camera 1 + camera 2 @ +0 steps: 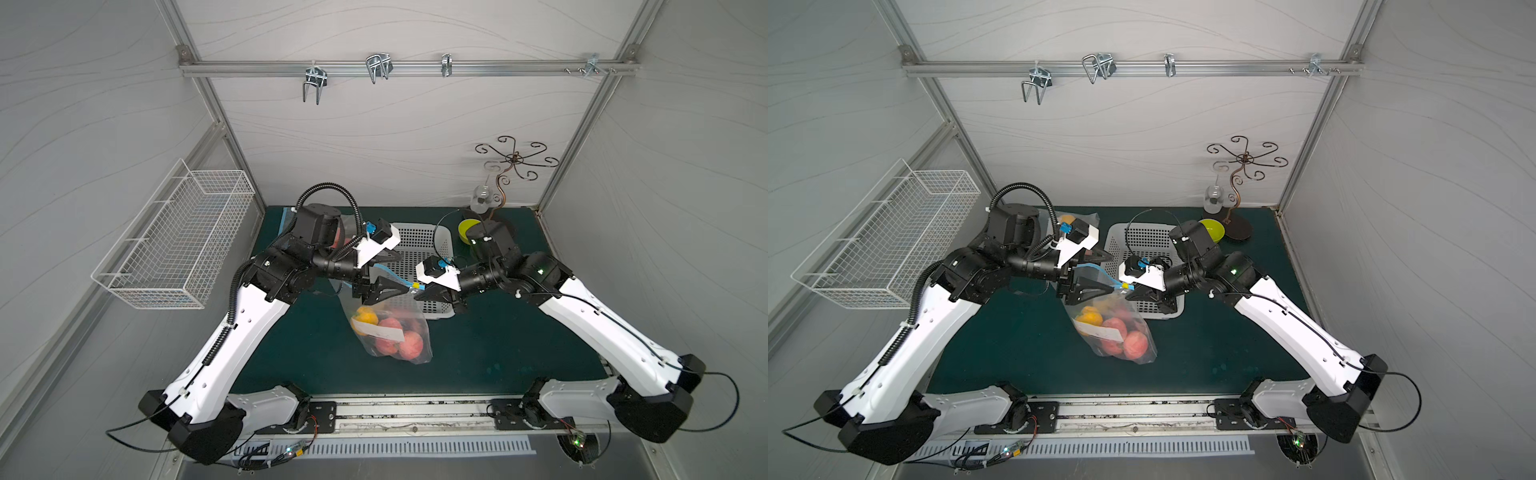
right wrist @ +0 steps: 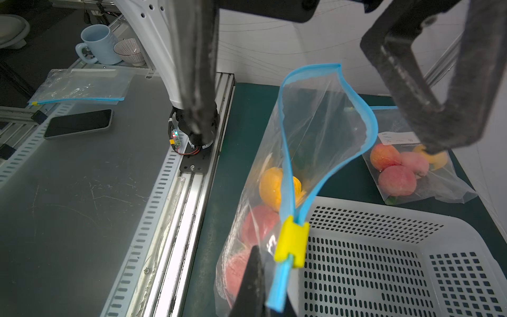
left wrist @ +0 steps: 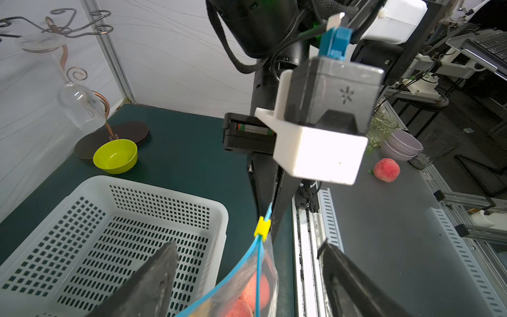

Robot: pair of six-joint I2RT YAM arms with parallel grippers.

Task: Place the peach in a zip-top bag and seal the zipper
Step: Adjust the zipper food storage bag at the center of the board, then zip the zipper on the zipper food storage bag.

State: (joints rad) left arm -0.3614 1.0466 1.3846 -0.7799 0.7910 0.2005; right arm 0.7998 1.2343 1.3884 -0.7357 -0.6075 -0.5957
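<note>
A clear zip-top bag [image 1: 390,332] [image 1: 1117,332] hangs upright over the green mat, with peaches [image 1: 409,345] [image 1: 1136,345] [image 2: 260,222] and an orange fruit [image 2: 270,189] inside. Its blue zipper strips [image 2: 285,153] gape apart, and the yellow slider [image 2: 291,241] [image 3: 262,227] sits at one end. My right gripper [image 1: 419,293] [image 1: 1129,295] [image 2: 270,274] is shut on the strip's end just past the slider. My left gripper [image 1: 392,272] [image 1: 1104,272] [image 3: 248,244] is open, its fingers standing either side of the bag's mouth without touching it.
A white perforated basket [image 1: 419,249] [image 3: 137,233] [image 2: 384,260] stands right behind the bag. A second bag of fruit [image 2: 411,170] [image 1: 1077,220] lies at the back left. At the back right are a lime-yellow bowl [image 1: 467,228] [image 3: 115,156] and a glass stand [image 1: 515,160]. A wire basket [image 1: 174,241] hangs on the left wall.
</note>
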